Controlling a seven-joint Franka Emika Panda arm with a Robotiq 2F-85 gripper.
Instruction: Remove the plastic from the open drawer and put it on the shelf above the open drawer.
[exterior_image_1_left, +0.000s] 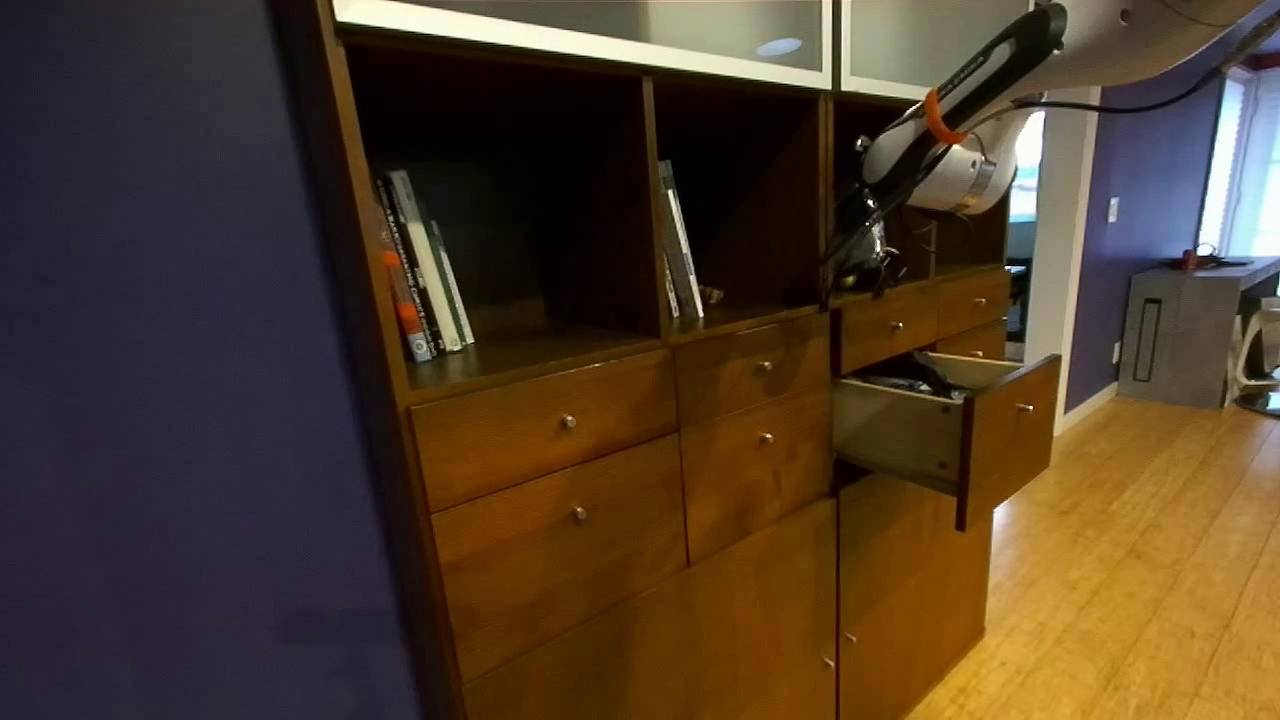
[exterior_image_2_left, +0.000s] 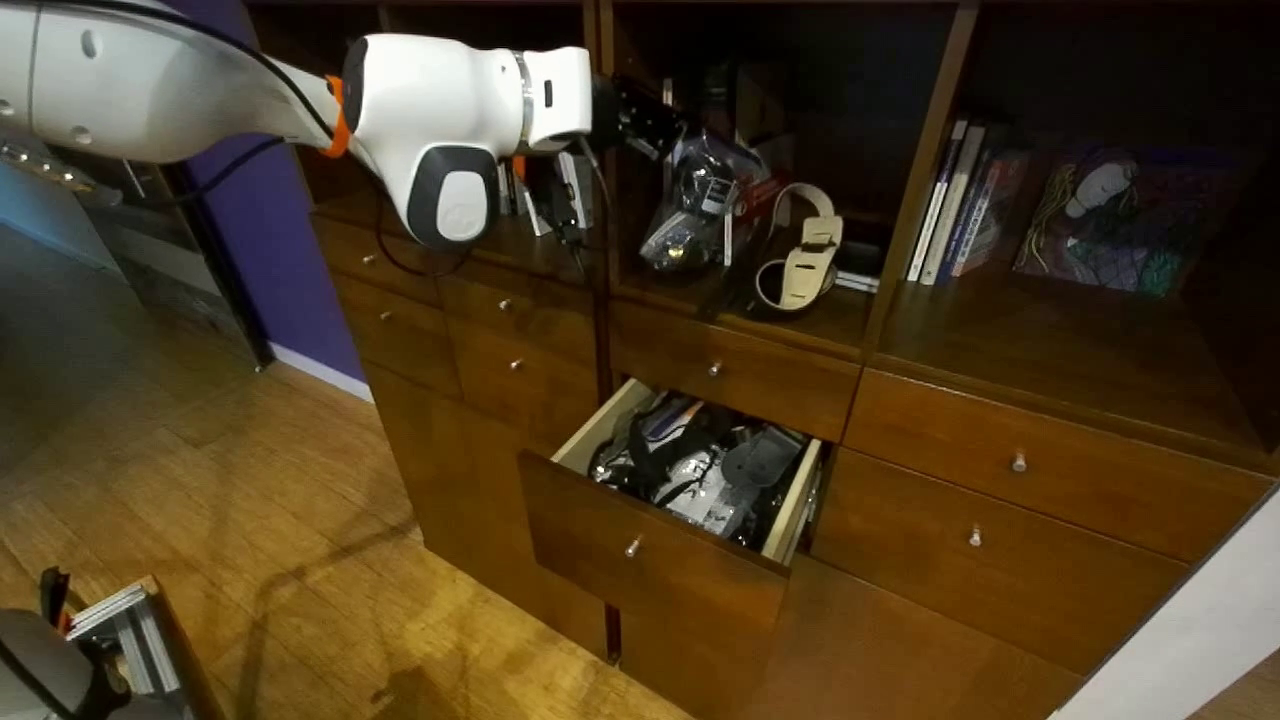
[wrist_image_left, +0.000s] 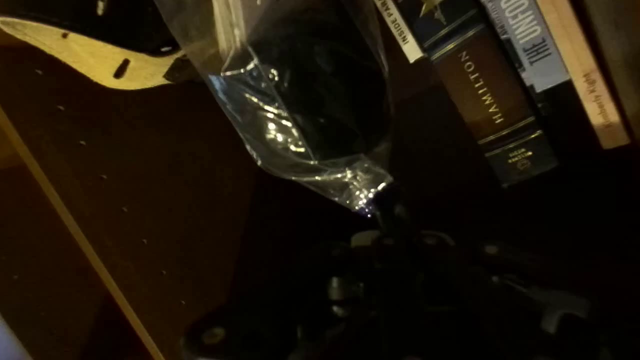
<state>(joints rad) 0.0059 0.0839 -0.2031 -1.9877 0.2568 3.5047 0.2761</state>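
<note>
The plastic is a clear bag (exterior_image_2_left: 690, 200) with dark contents, inside the narrow dark-brown shelf (exterior_image_2_left: 840, 325) above the open drawer. My gripper (exterior_image_2_left: 668, 140) is at the shelf's opening, above the bag. In the wrist view, the gripper (wrist_image_left: 387, 200) is dark and appears shut on a bunched corner of the bag (wrist_image_left: 280, 120). I cannot tell whether the bag's lower end touches the shelf floor. The open drawer (exterior_image_2_left: 650, 540) is pulled out below and holds black straps and other clear bags. It also shows in an exterior view (exterior_image_1_left: 1010, 440).
A beige strap-like object (exterior_image_2_left: 805, 250) stands on the shelf to the right of the bag. Books, including a thick brown one (wrist_image_left: 490, 100), stand in the shelf. A closed narrow drawer (exterior_image_2_left: 735, 365) lies between shelf and open drawer. An upright divider (exterior_image_2_left: 925, 150) bounds the shelf.
</note>
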